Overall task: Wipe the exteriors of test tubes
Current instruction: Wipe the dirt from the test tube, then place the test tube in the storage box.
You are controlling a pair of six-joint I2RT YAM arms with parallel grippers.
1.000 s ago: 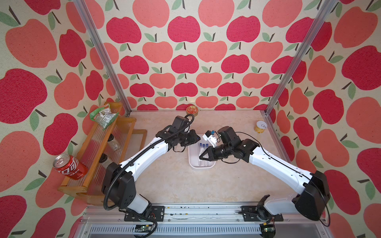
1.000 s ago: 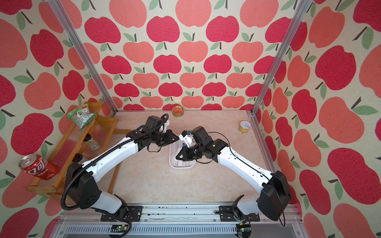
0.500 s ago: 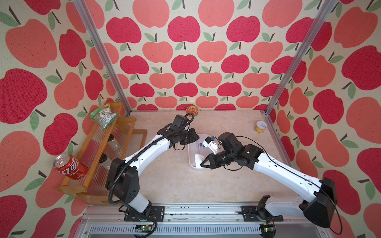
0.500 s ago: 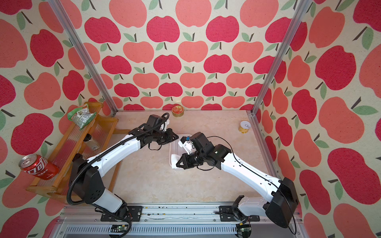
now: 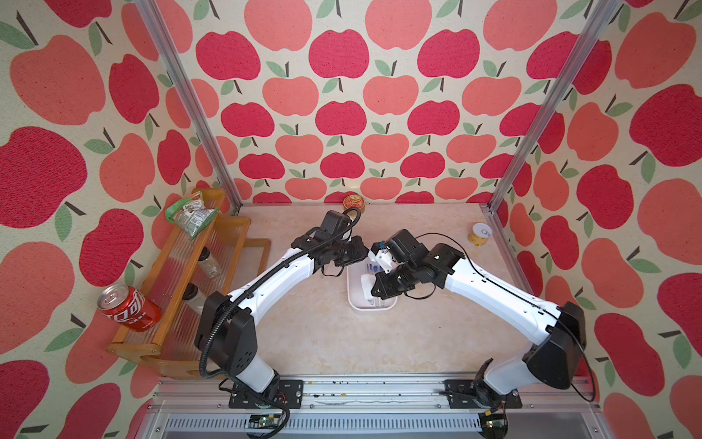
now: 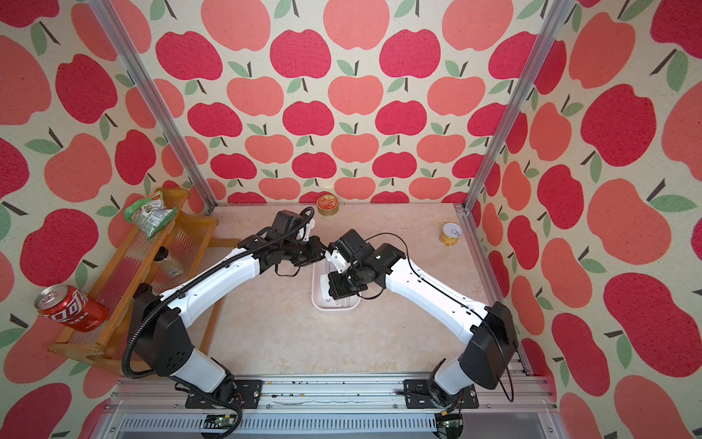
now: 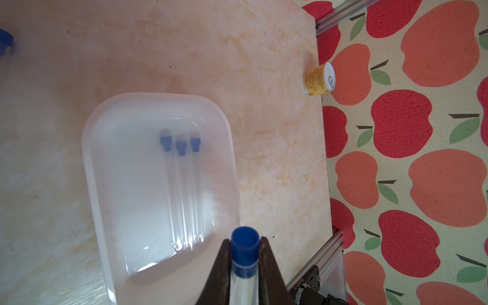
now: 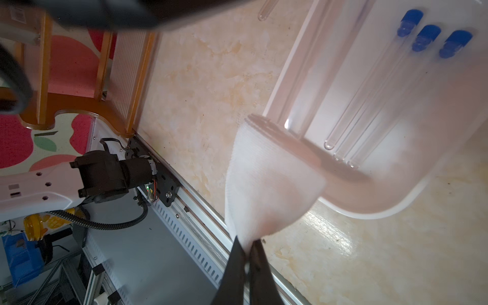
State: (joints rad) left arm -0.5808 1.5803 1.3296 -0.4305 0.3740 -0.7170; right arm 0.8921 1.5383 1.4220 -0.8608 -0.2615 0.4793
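My left gripper (image 7: 244,241) is shut on a clear test tube (image 7: 243,274) just below its blue cap, above the far left corner of a white tray (image 7: 89,158). Three more blue-capped test tubes (image 7: 182,190) lie side by side in the tray. Another blue-capped tube (image 7: 5,42) shows blurred at the frame edge, seemingly on the table beside the tray. My right gripper (image 8: 247,248) is shut on a folded white cloth (image 8: 269,179) that hangs over the tray (image 8: 396,208). In both top views the two grippers (image 5: 365,251) (image 6: 330,290) face each other above the tray (image 5: 355,304).
A wooden rack (image 5: 178,273) stands at the left with a tilted red cola can (image 5: 127,308), a green snack bag (image 5: 190,213) and dark-lidded jars. A red tin (image 5: 354,201) sits at the back wall and a yellow can (image 5: 480,233) near the right post.
The right gripper with the cloth swung toward the tray's near left corner and has come back over the tray. The left gripper has kept its place with the tube.
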